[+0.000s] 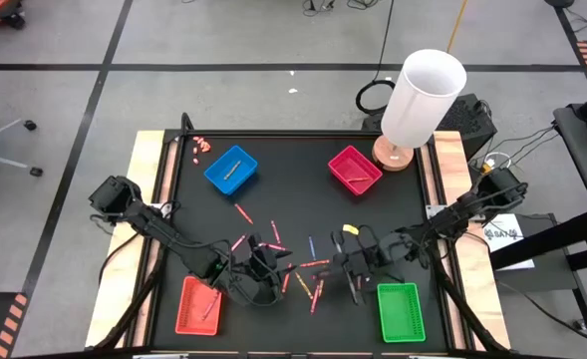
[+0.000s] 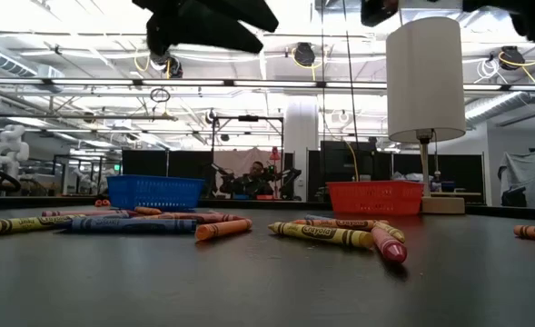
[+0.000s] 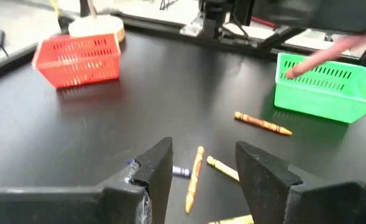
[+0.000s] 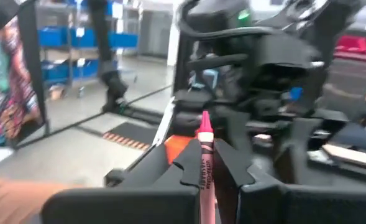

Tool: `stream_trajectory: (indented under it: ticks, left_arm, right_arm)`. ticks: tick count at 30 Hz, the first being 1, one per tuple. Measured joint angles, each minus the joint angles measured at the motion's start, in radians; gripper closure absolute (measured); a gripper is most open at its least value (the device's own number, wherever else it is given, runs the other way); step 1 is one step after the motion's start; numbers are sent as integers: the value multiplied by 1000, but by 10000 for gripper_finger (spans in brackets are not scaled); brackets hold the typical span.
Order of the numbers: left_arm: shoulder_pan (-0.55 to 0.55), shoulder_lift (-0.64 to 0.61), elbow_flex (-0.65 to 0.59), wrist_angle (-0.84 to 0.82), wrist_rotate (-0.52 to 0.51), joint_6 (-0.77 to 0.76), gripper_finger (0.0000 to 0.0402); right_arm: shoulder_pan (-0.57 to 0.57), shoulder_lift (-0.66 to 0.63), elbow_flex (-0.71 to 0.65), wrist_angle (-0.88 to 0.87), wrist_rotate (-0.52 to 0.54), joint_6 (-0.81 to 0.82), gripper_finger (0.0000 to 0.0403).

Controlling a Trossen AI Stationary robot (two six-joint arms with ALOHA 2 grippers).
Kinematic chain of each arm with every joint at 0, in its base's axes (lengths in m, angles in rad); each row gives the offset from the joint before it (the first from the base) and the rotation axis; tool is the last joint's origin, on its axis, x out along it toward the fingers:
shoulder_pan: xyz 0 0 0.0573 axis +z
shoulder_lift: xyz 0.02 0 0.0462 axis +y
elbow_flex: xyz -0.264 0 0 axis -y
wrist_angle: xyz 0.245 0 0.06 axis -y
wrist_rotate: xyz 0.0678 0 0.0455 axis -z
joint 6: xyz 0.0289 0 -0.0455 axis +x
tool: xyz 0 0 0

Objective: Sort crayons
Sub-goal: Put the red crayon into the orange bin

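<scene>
From above, both arms reach in from the surface's (image 1: 193, 214) two sides and bend toward its near middle: the left tool (image 1: 258, 269) hangs low beside the red tray (image 1: 197, 304) at the near left, the right tool (image 1: 351, 261) just up from the green tray (image 1: 401, 311) at the near right. Between and around them lie the loose crayons (image 1: 295, 261), over a dozen scattered sticks that cannot be counted exactly. Four trays sit on the surface, the blue tray (image 1: 231, 169) and the magenta tray (image 1: 355, 169) toward the far side, and a white lamp (image 1: 420, 100) stands at the far right corner. A cluster of tiny pink bits (image 1: 202, 146) lies near the far left corner. At surface level, the crayons (image 2: 326, 232) lie flat in the foreground, two trays and the lamp (image 2: 424, 82) behind, with the arms dark overhead. The left wrist view shows that tool (image 3: 202, 171) spread wide and empty above an orange crayon (image 3: 194, 176), near a blue and a yellow one; another orange one lies close to the green tray (image 3: 325, 90). The right wrist view shows that tool (image 4: 204, 165) pinched tight on a pink crayon (image 4: 204, 155) standing upright between its fingers.
</scene>
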Motion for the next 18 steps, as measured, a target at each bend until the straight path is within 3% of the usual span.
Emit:
stream_trajectory:
  ticks: [10, 18]
  left_arm:
    - [10, 0, 0, 155, -6, 248, 228]
    - [19, 0, 0, 231, -11, 326, 228]
  right_arm:
    - [-64, 0, 0, 196, 1, -45, 399]
    - [-89, 0, 0, 210, 2, -61, 399]
